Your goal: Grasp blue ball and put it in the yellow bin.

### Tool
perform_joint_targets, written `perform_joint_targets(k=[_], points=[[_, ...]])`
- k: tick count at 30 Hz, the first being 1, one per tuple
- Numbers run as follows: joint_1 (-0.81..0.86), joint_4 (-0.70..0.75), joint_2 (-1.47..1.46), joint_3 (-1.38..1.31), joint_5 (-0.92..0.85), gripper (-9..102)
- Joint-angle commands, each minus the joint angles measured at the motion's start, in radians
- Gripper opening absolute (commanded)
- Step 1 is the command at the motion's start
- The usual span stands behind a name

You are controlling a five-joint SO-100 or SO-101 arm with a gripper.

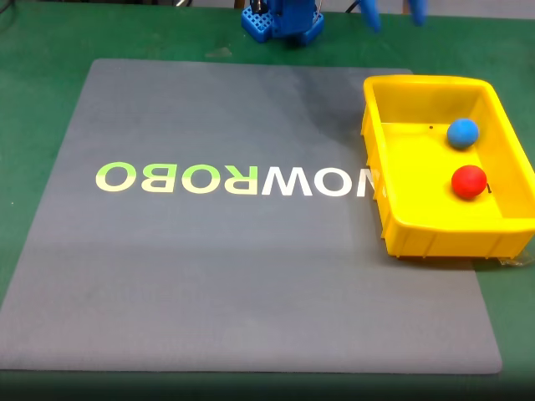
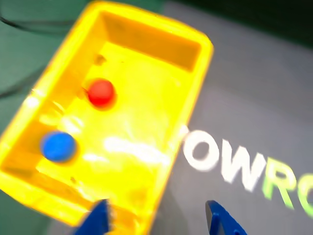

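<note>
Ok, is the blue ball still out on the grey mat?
No, in the fixed view the blue ball lies inside the yellow bin, beside the red ball.

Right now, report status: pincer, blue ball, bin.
Pincer open, empty, above bin edge. Blue ball in yellow bin, beside red ball. Nothing in the way.

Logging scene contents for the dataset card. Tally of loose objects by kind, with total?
Balls: 2, the blue ball and the red ball, both lying in the bin
Bins: 1, the yellow bin
Mats: 1, the grey mat with lettering, under the bin
Total: 4
The claw is open, holding nothing.
</note>
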Motion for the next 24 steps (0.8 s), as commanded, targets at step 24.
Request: perform_joint_targets(k=[24], points=[[0.365,0.109,0.943,1.127,-0.123,0]])
